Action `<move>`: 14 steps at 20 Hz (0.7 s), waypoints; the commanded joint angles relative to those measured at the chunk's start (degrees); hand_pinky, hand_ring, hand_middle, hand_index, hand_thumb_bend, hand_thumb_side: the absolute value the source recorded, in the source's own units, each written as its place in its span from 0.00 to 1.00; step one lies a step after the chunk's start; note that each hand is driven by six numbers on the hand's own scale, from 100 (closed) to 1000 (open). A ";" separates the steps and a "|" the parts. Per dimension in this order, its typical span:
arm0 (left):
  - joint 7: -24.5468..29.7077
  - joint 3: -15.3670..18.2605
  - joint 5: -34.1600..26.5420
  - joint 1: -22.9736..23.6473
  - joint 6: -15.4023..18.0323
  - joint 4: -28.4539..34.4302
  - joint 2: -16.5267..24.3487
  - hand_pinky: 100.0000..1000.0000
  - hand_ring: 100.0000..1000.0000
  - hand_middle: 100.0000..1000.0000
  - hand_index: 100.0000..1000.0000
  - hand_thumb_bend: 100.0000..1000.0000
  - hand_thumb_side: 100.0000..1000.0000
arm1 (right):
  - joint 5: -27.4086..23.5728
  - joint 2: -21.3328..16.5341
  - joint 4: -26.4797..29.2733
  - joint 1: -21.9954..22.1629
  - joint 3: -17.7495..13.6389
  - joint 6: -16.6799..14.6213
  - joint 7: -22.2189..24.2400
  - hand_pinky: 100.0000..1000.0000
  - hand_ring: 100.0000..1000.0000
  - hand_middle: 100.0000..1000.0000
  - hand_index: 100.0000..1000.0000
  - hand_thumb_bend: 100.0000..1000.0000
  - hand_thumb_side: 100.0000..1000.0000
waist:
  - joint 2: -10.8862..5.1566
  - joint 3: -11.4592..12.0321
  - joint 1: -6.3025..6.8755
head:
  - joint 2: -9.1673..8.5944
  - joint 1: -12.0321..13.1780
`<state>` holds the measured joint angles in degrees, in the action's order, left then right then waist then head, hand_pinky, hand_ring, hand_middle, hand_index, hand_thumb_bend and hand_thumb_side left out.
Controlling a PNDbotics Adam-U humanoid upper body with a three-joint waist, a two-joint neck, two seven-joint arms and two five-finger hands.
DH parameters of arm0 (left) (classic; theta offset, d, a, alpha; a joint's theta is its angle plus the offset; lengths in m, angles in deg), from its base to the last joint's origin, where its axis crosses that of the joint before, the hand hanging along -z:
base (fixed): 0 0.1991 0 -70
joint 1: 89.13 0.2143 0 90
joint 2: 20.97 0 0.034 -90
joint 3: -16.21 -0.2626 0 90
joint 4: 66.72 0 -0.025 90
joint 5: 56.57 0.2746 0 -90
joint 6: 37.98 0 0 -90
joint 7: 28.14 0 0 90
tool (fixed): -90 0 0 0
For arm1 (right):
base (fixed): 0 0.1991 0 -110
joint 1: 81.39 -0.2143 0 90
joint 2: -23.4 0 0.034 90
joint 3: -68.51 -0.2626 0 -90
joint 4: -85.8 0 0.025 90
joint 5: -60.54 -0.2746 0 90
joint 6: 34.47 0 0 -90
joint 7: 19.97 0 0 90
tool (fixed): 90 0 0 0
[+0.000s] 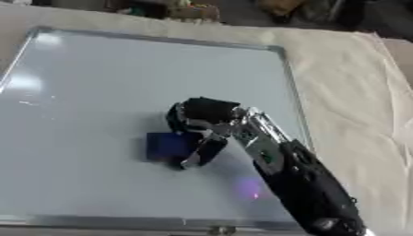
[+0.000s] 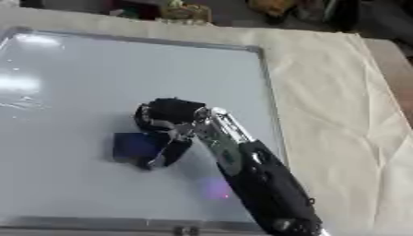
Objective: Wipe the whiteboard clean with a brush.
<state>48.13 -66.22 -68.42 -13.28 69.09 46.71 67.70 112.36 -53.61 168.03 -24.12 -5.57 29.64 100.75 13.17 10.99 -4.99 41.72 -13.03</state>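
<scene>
On the cream cloth-covered table (image 1: pixel 355 92), a large silver-framed whiteboard (image 1: pixel 121 83) is lying flat, the right arm blocking part of its surface. Near its middle, the right hand (image 1: pixel 202 120) is curling fingers and thumb around a small dark-blue block-shaped brush (image 1: pixel 167 145), pressing it down. Bare board is stretching left and upward.

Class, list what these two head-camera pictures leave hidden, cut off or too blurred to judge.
- Blue brush: its right part is covered by the right hand in both views.
- Whiteboard: left edge cut off by the frame, right eye view.
- Left hand: in neither view.
- Items beyond the table: too blurred to name.
</scene>
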 commanded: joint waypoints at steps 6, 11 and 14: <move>-0.09 0.10 0.13 -0.50 0.12 1.16 1.02 0.26 0.34 0.39 0.44 0.00 0.86 | -1.30 -1.39 1.60 -1.02 -1.34 1.55 -1.60 0.43 0.37 0.22 0.00 0.33 0.22 | -0.49 0.27 0.78 | -0.44 -0.22; -0.10 0.10 0.21 -0.41 0.33 1.16 0.99 0.26 0.34 0.39 0.44 0.00 0.85 | -2.24 -2.18 2.13 -1.81 -2.52 2.87 -2.47 0.42 0.36 0.20 0.00 0.32 0.21 | -0.31 0.43 1.12 | -0.09 -0.62; -0.17 0.09 0.27 -0.30 0.40 1.16 0.94 0.26 0.34 0.39 0.44 0.00 0.85 | -2.98 -2.83 2.12 -2.62 -3.34 3.75 -2.74 0.42 0.36 0.20 0.00 0.32 0.22 | -0.19 0.66 1.28 | 0.02 -0.97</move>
<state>48.01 -66.23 -68.16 -13.25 69.29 46.71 67.69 110.23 -55.37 168.79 -25.68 -8.21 32.95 98.24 13.73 11.58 -4.19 41.71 -13.76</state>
